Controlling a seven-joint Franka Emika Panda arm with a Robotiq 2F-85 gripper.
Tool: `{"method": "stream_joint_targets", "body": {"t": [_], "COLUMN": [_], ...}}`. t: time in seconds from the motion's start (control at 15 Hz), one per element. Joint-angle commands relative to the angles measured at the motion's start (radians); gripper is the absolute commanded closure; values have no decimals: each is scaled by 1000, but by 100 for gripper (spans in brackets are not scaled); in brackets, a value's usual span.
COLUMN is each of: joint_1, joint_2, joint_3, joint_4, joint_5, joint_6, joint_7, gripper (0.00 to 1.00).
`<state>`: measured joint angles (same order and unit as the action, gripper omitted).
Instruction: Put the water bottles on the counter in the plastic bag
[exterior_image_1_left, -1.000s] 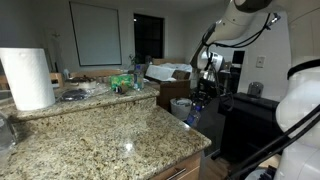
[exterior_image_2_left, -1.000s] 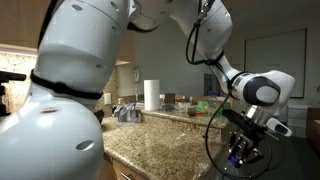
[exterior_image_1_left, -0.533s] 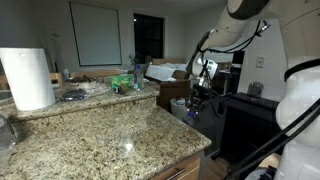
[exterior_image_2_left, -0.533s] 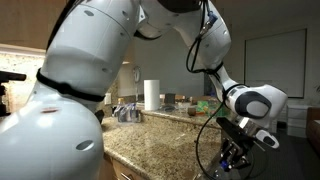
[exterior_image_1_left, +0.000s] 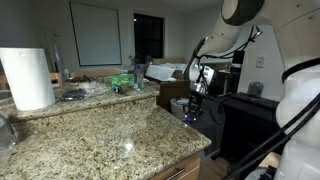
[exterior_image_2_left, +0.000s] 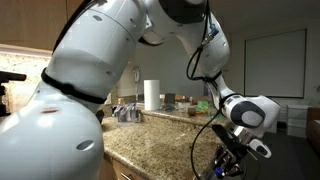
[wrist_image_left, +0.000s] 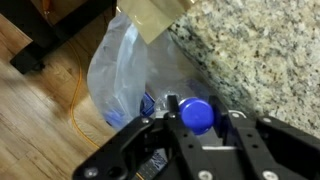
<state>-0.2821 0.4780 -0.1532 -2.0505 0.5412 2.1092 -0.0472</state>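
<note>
In the wrist view my gripper (wrist_image_left: 197, 122) is shut on a water bottle with a blue cap (wrist_image_left: 196, 114), held cap-up between the fingers. Right below it is the open, translucent whitish plastic bag (wrist_image_left: 120, 70), which stands on the wooden floor beside the speckled granite counter (wrist_image_left: 262, 50). A blue label (wrist_image_left: 148, 104) shows inside the bag. In both exterior views the gripper (exterior_image_1_left: 192, 108) (exterior_image_2_left: 228, 163) hangs low beside the counter's (exterior_image_1_left: 110, 135) (exterior_image_2_left: 150, 135) end. Other bottles show on the counter.
A white paper-towel roll (exterior_image_1_left: 27, 78) (exterior_image_2_left: 152, 94) stands on the counter, with clutter (exterior_image_1_left: 125, 80) at its far end. A cardboard box (wrist_image_left: 160, 15) sits by the bag. A yellow cable (wrist_image_left: 75, 110) lies on the floor. Dark furniture (exterior_image_1_left: 250, 115) stands behind the arm.
The arm has lowered, carrying the gripper and its bottle down beside the counter's end toward the bag. The grip has not changed.
</note>
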Motion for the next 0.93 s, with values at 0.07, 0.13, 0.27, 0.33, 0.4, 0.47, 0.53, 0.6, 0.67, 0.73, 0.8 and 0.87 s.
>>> {"method": "stream_joint_targets", "body": {"t": [0.07, 0.13, 0.27, 0.33, 0.4, 0.47, 0.53, 0.6, 0.67, 0.73, 0.8, 0.87], "joint_1": [11, 14, 18, 20, 21, 20, 23, 29, 50, 67, 96, 118], "joint_2": [-6, -11, -18, -20, -29, -42, -65, -84, -133, -162, -205, -240], "joint_3": [-1, 0, -1, 0, 1, 5, 9, 12, 17, 19, 18, 22], "joint_4": [-2, -1, 6, 10, 16, 24, 32, 39, 41, 47, 43, 46], "joint_5": [-34, -38, -46, -50, -52, -51, -57, -66, -101, -138, -207, -257], "joint_6": [14, 15, 14, 12, 7, -7, -18, -23, -44, -61, -73, -97], "joint_7": [54, 59, 64, 66, 66, 62, 55, 53, 52, 57, 61, 67], "gripper": [39, 34, 21, 14, 8, 2, 1, 0, 0, 0, 0, 0]}}
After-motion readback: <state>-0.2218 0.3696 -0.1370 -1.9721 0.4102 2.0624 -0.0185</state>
